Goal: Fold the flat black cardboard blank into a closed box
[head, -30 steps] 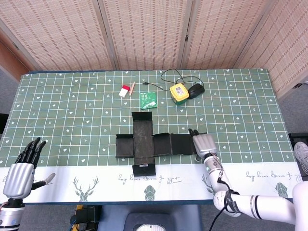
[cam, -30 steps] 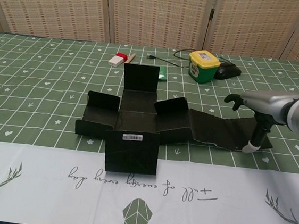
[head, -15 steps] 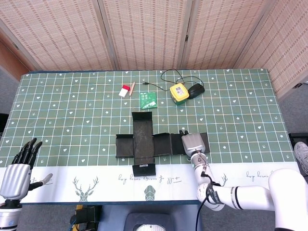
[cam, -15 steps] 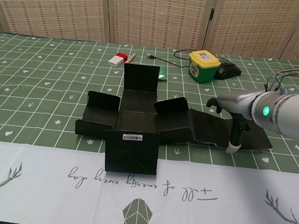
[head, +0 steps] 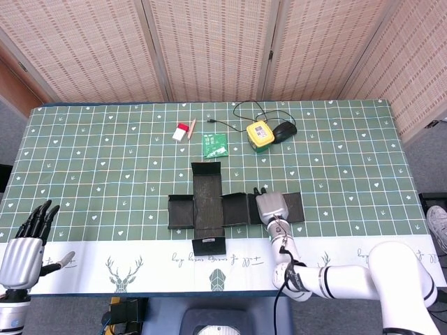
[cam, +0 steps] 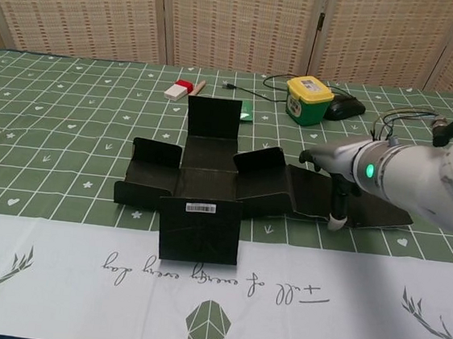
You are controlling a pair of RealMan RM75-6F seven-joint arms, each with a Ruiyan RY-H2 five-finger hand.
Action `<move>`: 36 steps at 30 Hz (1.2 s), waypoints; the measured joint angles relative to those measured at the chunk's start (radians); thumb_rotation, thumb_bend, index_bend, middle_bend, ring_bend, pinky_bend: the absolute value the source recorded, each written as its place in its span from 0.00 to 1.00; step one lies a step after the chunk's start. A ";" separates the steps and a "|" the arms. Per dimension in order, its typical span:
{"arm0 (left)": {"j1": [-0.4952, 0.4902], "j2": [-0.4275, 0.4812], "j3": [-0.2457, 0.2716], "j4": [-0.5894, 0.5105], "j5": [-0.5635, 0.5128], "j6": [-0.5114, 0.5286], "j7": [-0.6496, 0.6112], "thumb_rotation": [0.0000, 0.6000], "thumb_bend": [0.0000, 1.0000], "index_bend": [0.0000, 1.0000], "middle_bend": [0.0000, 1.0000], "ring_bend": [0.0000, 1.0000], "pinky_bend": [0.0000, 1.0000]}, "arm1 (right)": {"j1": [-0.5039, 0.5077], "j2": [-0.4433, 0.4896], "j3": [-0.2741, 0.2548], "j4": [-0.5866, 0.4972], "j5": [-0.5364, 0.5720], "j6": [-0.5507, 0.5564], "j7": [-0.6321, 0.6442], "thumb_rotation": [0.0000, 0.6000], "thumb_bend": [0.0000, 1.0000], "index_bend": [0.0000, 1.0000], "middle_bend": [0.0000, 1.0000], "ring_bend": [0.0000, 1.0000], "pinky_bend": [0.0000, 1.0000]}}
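- Left hand (head: 22, 246) is hovering at the table's near left corner, fingers spread apart, holding nothing.
- Flat black cardboard blank (head: 208, 208) (cam: 208, 185) is lying mid-table on the green patterned tablecloth (head: 105, 160), cross-shaped, its side flaps partly raised and its barcode flap overlapping the white border strip.
- Right hand (head: 269, 206) (cam: 337, 161) is resting over the blank's long right panel, one finger pointing down onto it; whether it is gripping cannot be determined.
- Yellow-lidded square container (head: 258, 135) and black computer mouse (head: 283, 129) are sitting at the far side.
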 measured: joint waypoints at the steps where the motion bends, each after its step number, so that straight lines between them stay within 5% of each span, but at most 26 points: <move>1: 0.000 0.000 0.000 0.001 0.000 0.000 -0.001 1.00 0.04 0.03 0.00 0.04 0.19 | 0.003 -0.005 0.000 0.006 0.001 -0.001 -0.001 1.00 0.05 0.04 0.11 0.73 0.86; 8: 0.003 0.002 0.000 0.009 -0.004 0.002 -0.010 1.00 0.04 0.03 0.00 0.04 0.19 | 0.023 -0.036 -0.004 0.041 0.000 -0.005 -0.011 1.00 0.05 0.04 0.12 0.73 0.86; 15: -0.009 -0.009 -0.007 0.038 -0.003 -0.009 -0.038 1.00 0.04 0.05 0.00 0.09 0.20 | 0.017 -0.044 -0.012 0.045 -0.045 -0.003 0.017 1.00 0.17 0.13 0.24 0.76 0.86; 18: -0.026 -0.019 -0.016 0.070 0.000 -0.022 -0.063 1.00 0.04 0.09 0.03 0.25 0.24 | 0.006 -0.044 -0.013 0.044 -0.076 -0.008 0.049 1.00 0.19 0.15 0.26 0.77 0.86; 21: -0.050 -0.027 -0.024 0.102 0.002 -0.048 -0.087 1.00 0.04 0.18 0.15 0.50 0.40 | -0.005 -0.037 -0.013 0.034 -0.104 -0.017 0.083 1.00 0.19 0.16 0.27 0.77 0.86; 24: -0.082 -0.033 -0.030 0.132 0.003 -0.094 -0.113 1.00 0.04 0.21 0.20 0.63 0.55 | -0.015 -0.027 -0.013 0.021 -0.134 -0.025 0.111 1.00 0.19 0.17 0.27 0.77 0.86; 36: -0.255 -0.126 -0.038 0.436 0.050 -0.260 -0.265 1.00 0.04 0.00 0.01 0.61 0.62 | -0.022 0.001 -0.030 -0.019 -0.173 -0.039 0.143 1.00 0.19 0.17 0.27 0.77 0.86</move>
